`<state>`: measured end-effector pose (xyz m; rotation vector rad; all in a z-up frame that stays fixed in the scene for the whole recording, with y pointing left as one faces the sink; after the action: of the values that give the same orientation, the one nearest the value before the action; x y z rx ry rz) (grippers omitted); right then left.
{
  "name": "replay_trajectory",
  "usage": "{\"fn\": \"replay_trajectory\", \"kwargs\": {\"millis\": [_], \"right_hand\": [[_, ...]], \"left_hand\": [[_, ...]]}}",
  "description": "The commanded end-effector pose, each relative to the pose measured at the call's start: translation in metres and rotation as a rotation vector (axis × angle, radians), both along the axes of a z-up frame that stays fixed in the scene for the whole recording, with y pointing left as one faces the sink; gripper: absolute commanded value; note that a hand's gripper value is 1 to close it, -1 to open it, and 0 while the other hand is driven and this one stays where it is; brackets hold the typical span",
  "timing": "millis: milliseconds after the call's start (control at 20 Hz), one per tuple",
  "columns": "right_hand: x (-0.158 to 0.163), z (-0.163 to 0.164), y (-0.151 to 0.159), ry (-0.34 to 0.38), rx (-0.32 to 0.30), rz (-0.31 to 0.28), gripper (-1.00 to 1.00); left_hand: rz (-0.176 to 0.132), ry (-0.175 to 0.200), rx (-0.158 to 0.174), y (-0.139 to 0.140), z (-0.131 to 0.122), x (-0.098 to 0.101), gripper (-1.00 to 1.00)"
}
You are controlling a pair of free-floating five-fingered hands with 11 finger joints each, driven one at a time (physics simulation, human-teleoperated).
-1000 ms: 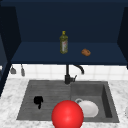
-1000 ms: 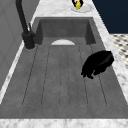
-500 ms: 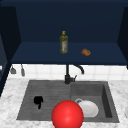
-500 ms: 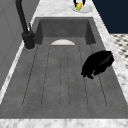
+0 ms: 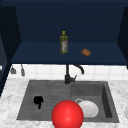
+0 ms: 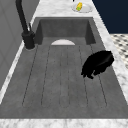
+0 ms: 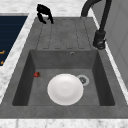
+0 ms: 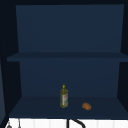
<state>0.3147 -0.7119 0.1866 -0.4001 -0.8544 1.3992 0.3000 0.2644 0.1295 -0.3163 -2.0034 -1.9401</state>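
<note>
My left hand (image 5: pixel 38 100) hovers just above the ribbed drainboard (image 5: pixel 50 91) at the sink's left, fingers relaxed and drooping, holding nothing. In the left side view the left hand (image 6: pixel 98 64) is over the drainboard's near-counter side; in the right side view the left hand (image 7: pixel 44 12) is at the far end. A white plate (image 5: pixel 87 108) lies in the basin (image 7: pixel 100 72), next to the drain (image 7: pixel 82 80). A big red ball (image 5: pixel 67 115) shows in the front view only, close to the camera. A small red item lies on the basin's floor, by the front wall.
A black faucet (image 5: pixel 67 75) stands behind the sink. On the dark blue shelf above are an olive-oil bottle (image 5: pixel 63 43) and a small brown item (image 5: pixel 86 52). A plate with something yellow (image 6: pixel 80 7) rests on the marble counter right of the sink.
</note>
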Motion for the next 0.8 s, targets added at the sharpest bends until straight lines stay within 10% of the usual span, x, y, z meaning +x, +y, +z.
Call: {"fn": "replay_trajectory", "kwargs": {"millis": [0,750], "right_hand": [[-0.003,0.026,0.008,0.029,0.000,0.024,-1.00],[-0.010,0.038,0.100,-0.023,-0.083,-0.019,-1.00]], "left_hand": [[0.000,0.000,0.000,0.000,0.000,0.000,0.00],[0.000,0.000,0.000,0.000,0.000,0.000,0.00]]}}
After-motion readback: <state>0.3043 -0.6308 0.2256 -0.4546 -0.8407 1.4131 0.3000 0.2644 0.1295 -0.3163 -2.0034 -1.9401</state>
